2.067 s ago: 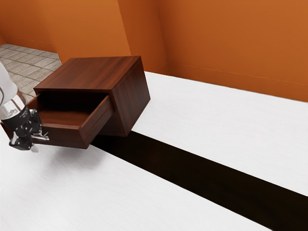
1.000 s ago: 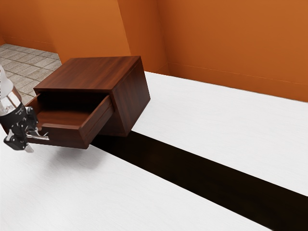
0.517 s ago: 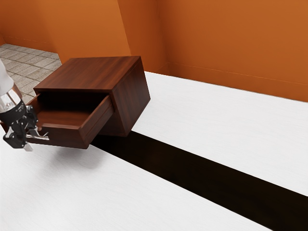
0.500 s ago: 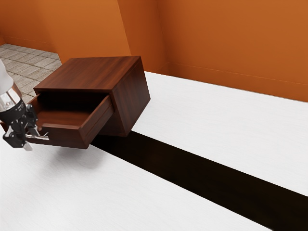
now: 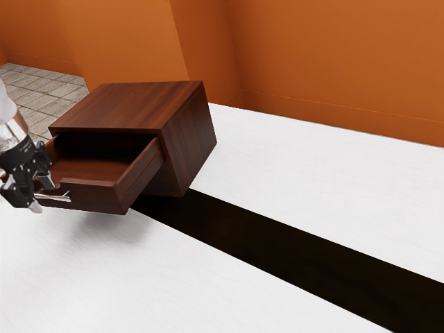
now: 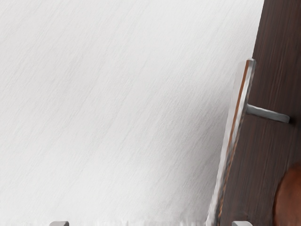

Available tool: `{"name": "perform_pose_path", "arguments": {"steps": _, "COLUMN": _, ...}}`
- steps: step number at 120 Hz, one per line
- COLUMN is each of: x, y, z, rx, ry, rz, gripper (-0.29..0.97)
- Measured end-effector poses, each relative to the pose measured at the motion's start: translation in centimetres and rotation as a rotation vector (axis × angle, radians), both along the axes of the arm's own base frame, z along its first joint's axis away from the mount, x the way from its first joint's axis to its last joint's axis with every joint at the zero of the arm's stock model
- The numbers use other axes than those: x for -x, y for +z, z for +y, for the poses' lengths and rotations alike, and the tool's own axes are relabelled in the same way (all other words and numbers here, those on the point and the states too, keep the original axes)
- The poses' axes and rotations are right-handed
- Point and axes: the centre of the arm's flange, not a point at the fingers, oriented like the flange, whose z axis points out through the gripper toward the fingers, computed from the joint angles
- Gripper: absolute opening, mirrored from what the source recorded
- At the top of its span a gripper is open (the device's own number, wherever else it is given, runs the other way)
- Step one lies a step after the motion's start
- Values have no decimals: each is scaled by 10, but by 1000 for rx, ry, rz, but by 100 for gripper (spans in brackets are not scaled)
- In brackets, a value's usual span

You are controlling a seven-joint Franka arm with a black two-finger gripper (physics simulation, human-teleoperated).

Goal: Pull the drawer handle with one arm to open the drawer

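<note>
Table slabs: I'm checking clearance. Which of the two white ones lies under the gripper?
The near white slab, this side of the black strip: the gripper and the open drawer hang over it. The far slab lies beyond the strip.

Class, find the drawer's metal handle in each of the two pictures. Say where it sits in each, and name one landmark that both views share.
Exterior view: the handle is a thin silver bar low on the front of the open drawer, near the exterior view's left edge.
Wrist view: the handle is a slanted silver bar held off the dark wood by a short post.
Shared landmark: the dark wooden drawer front behind the bar.
</note>
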Motion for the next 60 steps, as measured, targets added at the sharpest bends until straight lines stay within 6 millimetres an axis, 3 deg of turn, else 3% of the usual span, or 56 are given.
{"name": "perform_pose_path", "arguments": {"steps": 13, "x": -39, "y": 40, "z": -74, "rx": -26, "ry": -160, "rz": -72, "gripper": 54}}
{"name": "perform_pose_path", "arguments": {"steps": 27, "x": -76, "y": 68, "z": -196, "rx": -27, "ry": -383, "rz": -128, "gripper": 59}}
{"name": "perform_pose_path", "arguments": {"steps": 37, "x": -86, "y": 82, "z": -258, "rx": -22, "ry": -517, "rz": -149, "gripper": 61}}
{"name": "perform_pose_path", "arguments": {"steps": 49, "x": -111, "y": 120, "z": -293, "rx": -30, "ry": -680, "rz": -136, "gripper": 63}}
{"name": "perform_pose_path", "arguments": {"steps": 54, "x": -114, "y": 121, "z": -291, "rx": -30, "ry": -754, "rz": -98, "gripper": 63}}
{"name": "perform_pose_path", "arguments": {"steps": 60, "x": -122, "y": 106, "z": -270, "rx": -5, "ry": -835, "rz": -37, "gripper": 64}}
